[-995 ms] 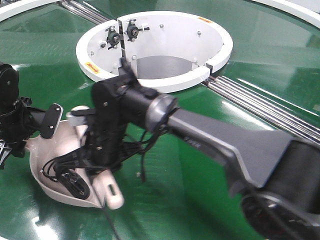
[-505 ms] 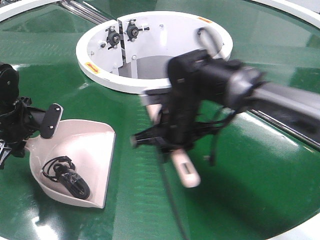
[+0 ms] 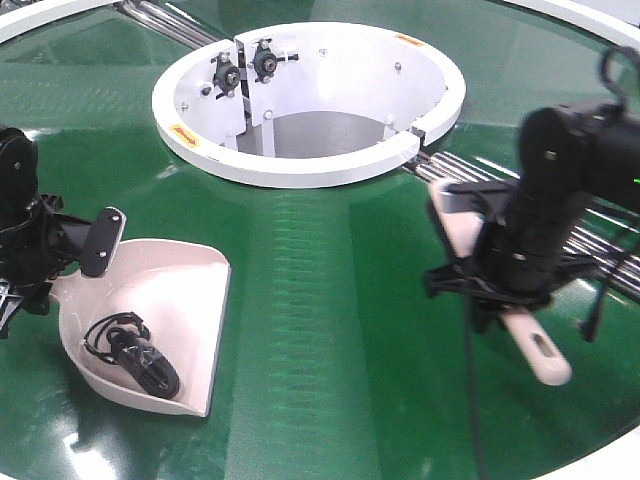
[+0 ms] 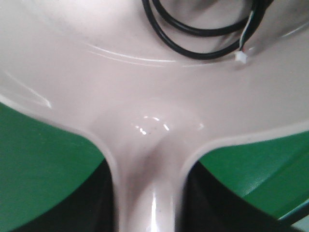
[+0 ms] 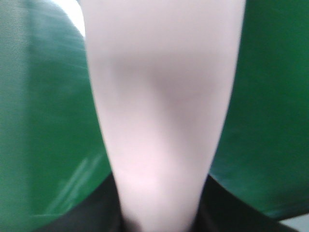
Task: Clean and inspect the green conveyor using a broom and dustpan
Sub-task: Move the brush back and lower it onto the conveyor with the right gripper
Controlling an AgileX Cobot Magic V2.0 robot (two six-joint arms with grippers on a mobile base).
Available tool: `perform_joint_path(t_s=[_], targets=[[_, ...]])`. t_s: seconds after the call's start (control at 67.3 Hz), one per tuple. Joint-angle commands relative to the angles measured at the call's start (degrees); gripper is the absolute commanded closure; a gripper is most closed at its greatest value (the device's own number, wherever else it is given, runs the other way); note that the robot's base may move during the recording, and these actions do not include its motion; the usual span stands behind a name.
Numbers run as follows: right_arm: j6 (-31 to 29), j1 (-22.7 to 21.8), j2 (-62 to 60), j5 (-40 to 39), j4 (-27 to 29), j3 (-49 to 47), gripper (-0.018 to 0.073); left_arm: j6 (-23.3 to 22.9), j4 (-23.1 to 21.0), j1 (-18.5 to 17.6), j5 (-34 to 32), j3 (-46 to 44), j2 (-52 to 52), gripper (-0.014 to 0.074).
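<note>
The pale dustpan [image 3: 170, 290] lies on the green conveyor [image 3: 320, 320] at the left, with a coiled black cable [image 3: 135, 355] inside it. My left gripper [image 3: 72, 268] is shut on the dustpan's handle. In the left wrist view the handle [image 4: 149, 193] runs between the dark jaws, and the cable [image 4: 203, 34] lies at the top. On the right, my right gripper [image 3: 500, 285] is shut on the broom [image 3: 535, 350], held above the belt with its slotted handle end pointing toward the near edge. The pale broom runs down the middle of the right wrist view; its bristles are hidden.
A white central ring [image 3: 300, 165] with bolts and brackets stands at the back middle. Steel rollers [image 3: 470, 175] run from it toward the right, behind the right arm, and more rollers [image 3: 170, 20] lie at the back left. The white outer rim [image 3: 615, 462] shows at the near right corner.
The right arm has swung the broom from over the dustpan at the left across to the right side of the belt. The left arm, dustpan and cable have stayed put.
</note>
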Motion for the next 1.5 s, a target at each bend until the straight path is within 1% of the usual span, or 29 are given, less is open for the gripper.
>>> perform_joint_path(t_s=[0.0, 0.059, 0.134, 0.401, 0.728, 0.921, 1.025, 1.218, 1.396, 1.485], targets=[[-2.3, -3.1, -3.0, -2.9, -0.5, 1.0, 0.0564, -0.3, 0.1, -0.3, 0.1, -1.7, -2.5, 0.0603], [-3.0, -4.4, -2.9, -4.2, -0.4, 2.6, 0.0564, -0.3, 0.1, -0.3, 0.1, -1.7, -2.5, 0.0603], [-3.6, -5.0, -2.8, -5.6, -0.9, 4.2, 0.0564, -0.3, 0.1, -0.3, 0.1, -1.7, -2.5, 0.0603], [-4.0, -5.0, 0.1, -9.0, -0.9, 7.2, 0.0564, -0.3, 0.1, -0.3, 0.1, -1.7, -2.5, 0.0603], [-4.9, -5.0, 2.9, -9.1, -0.1, 7.2, 0.0561, -0.3, 0.1, -0.3, 0.1, -1.7, -2.5, 0.0603], [-7.2, -4.9, 3.0, -9.3, 3.5, 7.2, 0.0556, -0.3, 0.1, -0.3, 0.1, -1.7, -2.5, 0.0603], [-8.1, -4.9, 3.0, -9.0, 4.5, 7.2, 0.0554, -0.3, 0.1, -0.3, -0.2, -1.7, -2.5, 0.0603], [-8.1, -4.9, 3.0, -9.2, 4.7, 7.2, 0.0552, -0.3, -0.5, -0.3, -2.1, -1.7, -2.2, 0.0603], [-8.1, -4.9, 3.0, -9.0, 4.7, 7.2, 0.0552, -0.3, -0.5, -0.3, -1.8, -1.7, -2.1, 0.0603], [-8.1, -4.9, 3.0, -9.0, 4.7, 7.2, 0.055, -0.3, -1.4, -0.3, -2.0, -1.7, -1.9, 0.0603]])
